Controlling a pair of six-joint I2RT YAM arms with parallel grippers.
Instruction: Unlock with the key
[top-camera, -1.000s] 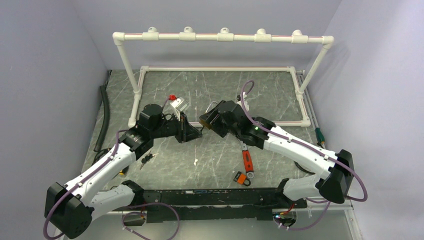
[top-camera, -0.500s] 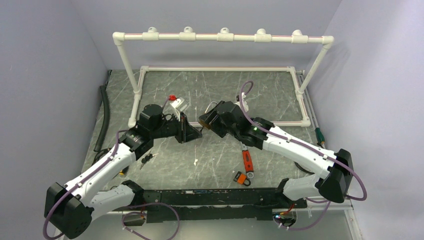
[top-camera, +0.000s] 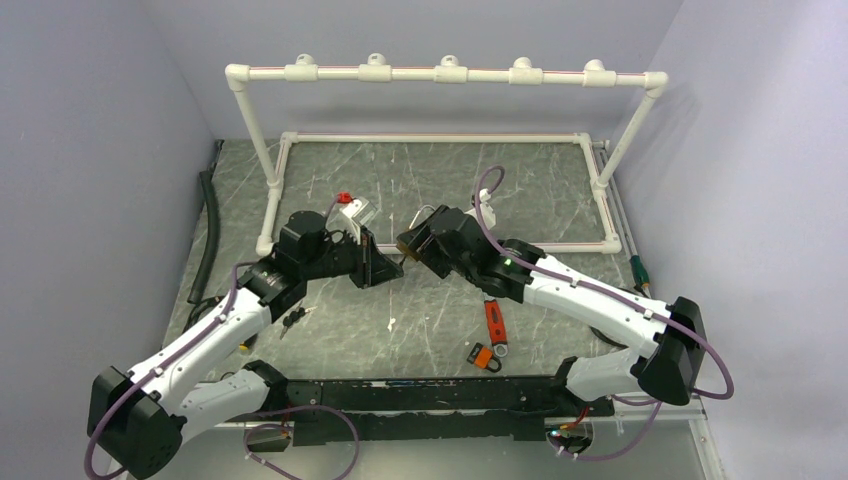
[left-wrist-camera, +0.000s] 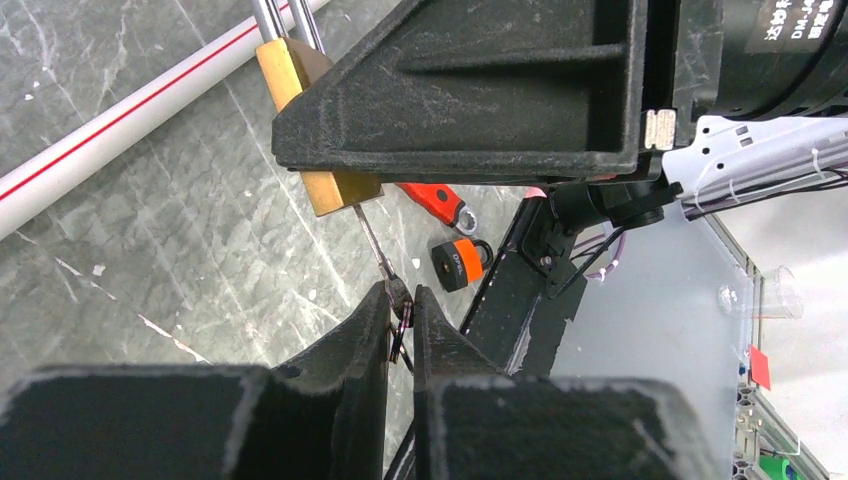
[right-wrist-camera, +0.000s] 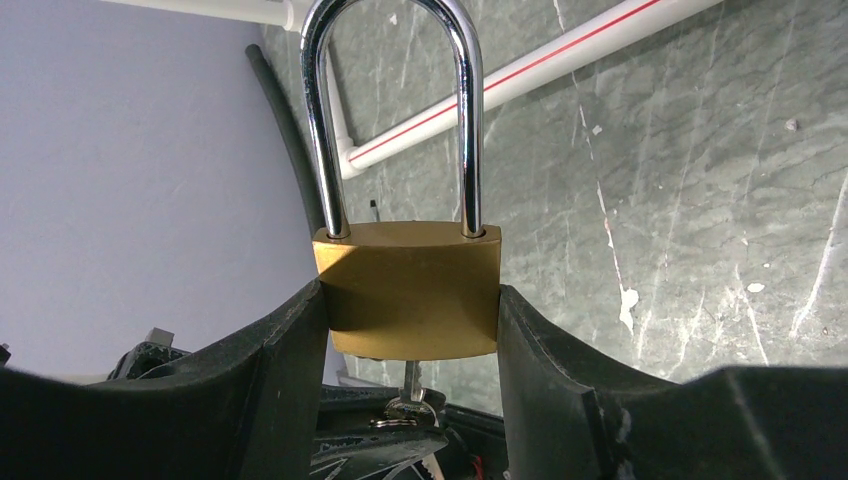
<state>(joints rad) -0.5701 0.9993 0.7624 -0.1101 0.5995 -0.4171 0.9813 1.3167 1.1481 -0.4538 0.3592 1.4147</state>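
Blocky brass padlock (right-wrist-camera: 408, 290), glossy U-shackle (right-wrist-camera: 468, 130), in right hand (right-wrist-camera: 408, 345); slim key (left-wrist-camera: 372, 245) beneath.

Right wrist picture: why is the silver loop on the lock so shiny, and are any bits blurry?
Right wrist view: the steel shackle shows bright glare streaks; the brass padlock is sharp, the black jaws nearest the lens look soft. Left wrist view: the key is crisp, the near jaws dark and blurry.
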